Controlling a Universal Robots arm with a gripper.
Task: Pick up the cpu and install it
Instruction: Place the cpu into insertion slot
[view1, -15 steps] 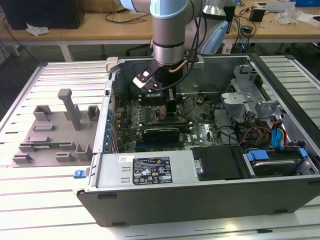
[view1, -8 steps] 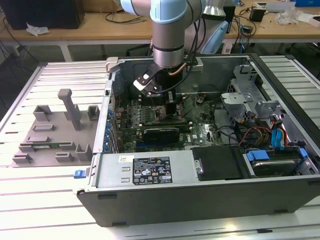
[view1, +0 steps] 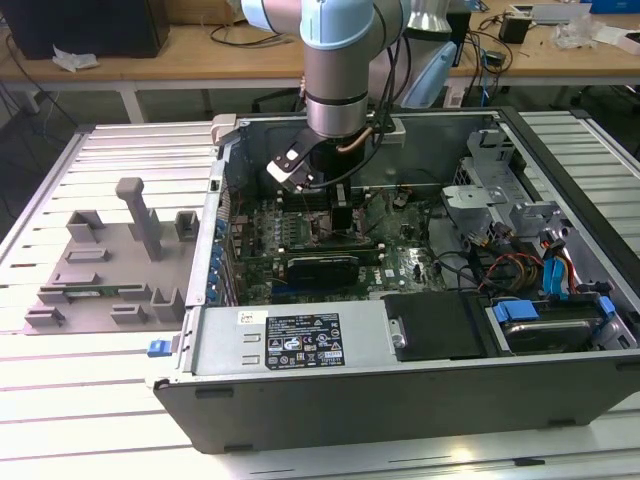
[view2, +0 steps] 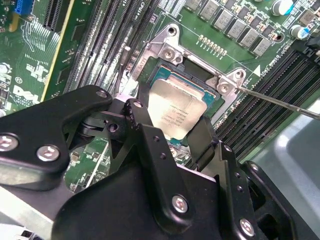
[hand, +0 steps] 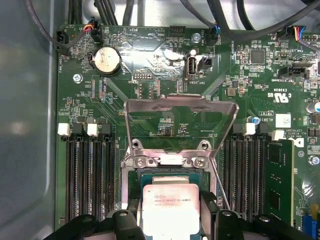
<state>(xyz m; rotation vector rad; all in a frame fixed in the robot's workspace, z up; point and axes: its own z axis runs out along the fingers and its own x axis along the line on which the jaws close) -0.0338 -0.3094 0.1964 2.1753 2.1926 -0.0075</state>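
1. So, pickup looks done: the cpu (view2: 175, 106) sits b/w the fingers of the gripper (view2: 172, 121), which are clamped on two opposite edges of it.
2. Install isn't finished, as I judge it. The load plate (hand: 180, 117) of the socket (hand: 165, 161) stands up open, and the thin lever rod (view2: 280, 102) sticks out to one side, not latched.
3. The cpu is right over the socket opening, approx square to it, silvery top facing up. Whether it's fully seated or just above the contacts, can't tell.
4. In the exterior view the arm reaches down inside the pc case (view1: 420, 370), over the motherboard (view1: 400, 265). The grey tray (view1: 100, 270) lies well apart, outside the case on the exterior view's left.
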